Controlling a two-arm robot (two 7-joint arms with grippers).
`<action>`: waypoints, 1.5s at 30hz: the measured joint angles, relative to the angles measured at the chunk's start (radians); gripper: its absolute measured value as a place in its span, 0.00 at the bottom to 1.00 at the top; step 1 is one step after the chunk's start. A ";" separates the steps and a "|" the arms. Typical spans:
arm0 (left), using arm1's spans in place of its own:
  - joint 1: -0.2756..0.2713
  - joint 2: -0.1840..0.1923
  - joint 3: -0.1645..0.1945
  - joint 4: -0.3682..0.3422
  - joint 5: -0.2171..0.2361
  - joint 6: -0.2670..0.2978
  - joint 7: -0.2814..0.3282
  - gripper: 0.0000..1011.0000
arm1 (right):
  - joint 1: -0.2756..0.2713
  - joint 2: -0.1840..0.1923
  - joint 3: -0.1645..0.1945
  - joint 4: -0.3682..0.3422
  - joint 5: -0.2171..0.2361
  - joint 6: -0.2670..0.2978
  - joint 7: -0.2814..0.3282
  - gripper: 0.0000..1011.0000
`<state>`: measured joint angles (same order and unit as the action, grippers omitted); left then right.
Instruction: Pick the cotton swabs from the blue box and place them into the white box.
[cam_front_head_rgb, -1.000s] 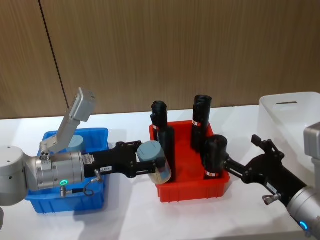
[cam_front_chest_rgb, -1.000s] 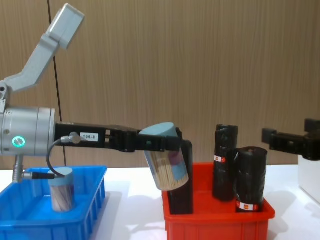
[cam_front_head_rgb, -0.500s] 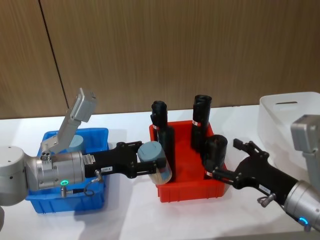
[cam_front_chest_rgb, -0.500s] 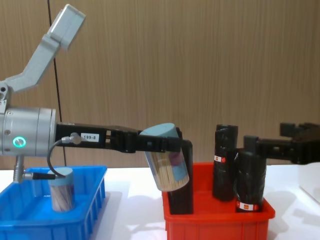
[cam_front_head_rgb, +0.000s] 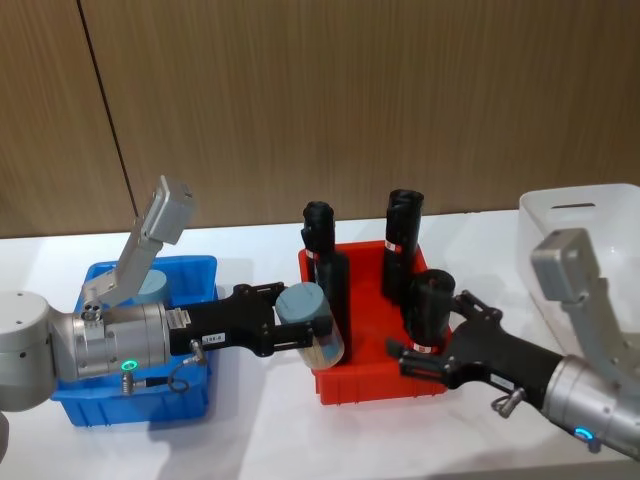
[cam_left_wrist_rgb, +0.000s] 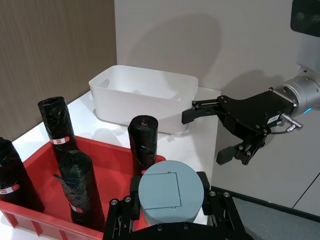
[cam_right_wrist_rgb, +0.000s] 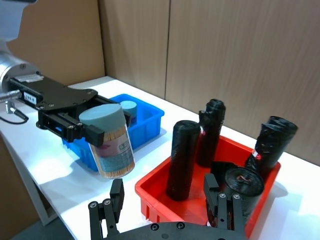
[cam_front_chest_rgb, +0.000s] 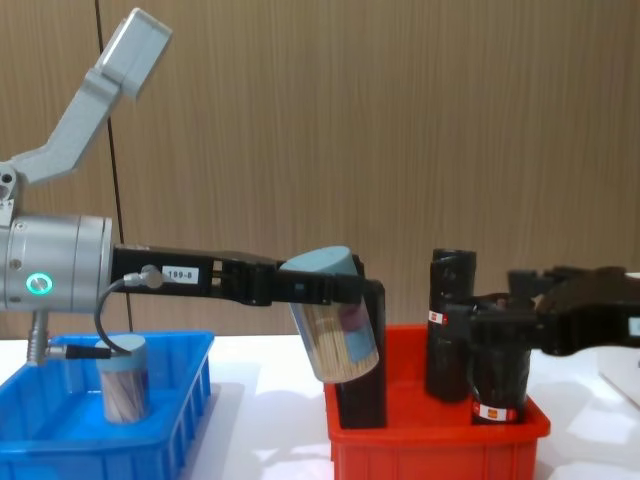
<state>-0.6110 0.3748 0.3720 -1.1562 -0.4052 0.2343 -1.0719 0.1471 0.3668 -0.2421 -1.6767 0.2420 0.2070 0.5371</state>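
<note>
Left hand clenched on cotton swabs tub, tilted, held in air at left edge of red bin. Second tub upright in blue box. Right hand spread open beside front black roll. White box at far right of surface.

white tag on left gripper body: "199-8", roughly | red-white labels on black rolls: illegible

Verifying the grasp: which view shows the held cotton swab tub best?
Right wrist view: the whole tub shows, tilted, left gripper clamping its lid end. Chest view shows it side-on against a black roll; head view from above; left wrist view, its lid face-on.
</note>
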 joint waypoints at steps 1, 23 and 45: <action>0.000 0.000 0.000 0.000 0.000 0.000 0.000 0.66 | 0.004 -0.002 -0.002 0.004 -0.005 0.001 0.005 0.99; 0.000 0.000 0.000 0.000 0.000 0.000 0.000 0.66 | 0.089 -0.061 -0.064 0.105 -0.105 0.001 0.103 0.99; 0.000 0.000 0.000 0.000 0.000 0.000 0.000 0.66 | 0.159 -0.117 -0.107 0.179 -0.137 -0.001 0.141 0.99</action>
<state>-0.6110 0.3748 0.3719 -1.1563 -0.4054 0.2342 -1.0717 0.3063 0.2502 -0.3490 -1.4974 0.1049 0.2060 0.6785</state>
